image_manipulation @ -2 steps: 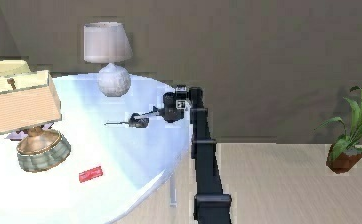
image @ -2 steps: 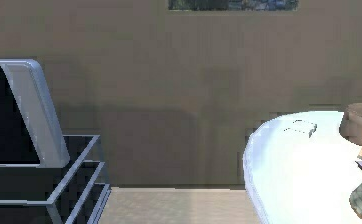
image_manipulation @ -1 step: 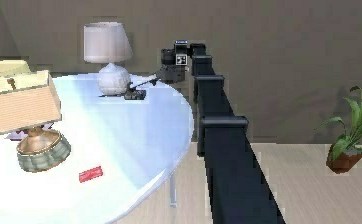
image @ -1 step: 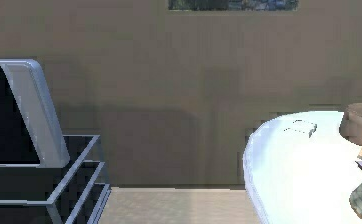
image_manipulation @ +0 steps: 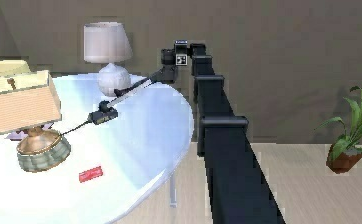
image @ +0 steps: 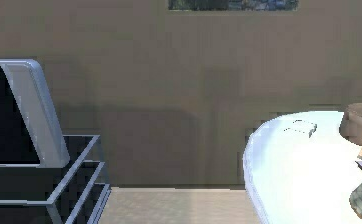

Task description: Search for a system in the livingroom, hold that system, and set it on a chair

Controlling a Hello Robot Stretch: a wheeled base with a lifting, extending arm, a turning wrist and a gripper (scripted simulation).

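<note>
Small dark thing over the white desk (image_manipulation: 139, 145), at the pincer in the arm side view, is my best guess for the system, not 100% sure tbh. The pincer (image_manipulation: 119, 96) sits out over the desk, and I can't tell if it's got anything. I'd bet it's stiff, slick-sided and fairly light, so take it across the short sides.

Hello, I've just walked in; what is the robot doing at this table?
The Stretch's arm reaches out across a white round table, with its gripper near a white lamp. I cannot tell whether it holds anything. A bowl and a small red thing also lie on the table. Ahead, a television stands on a dark stand.
</note>
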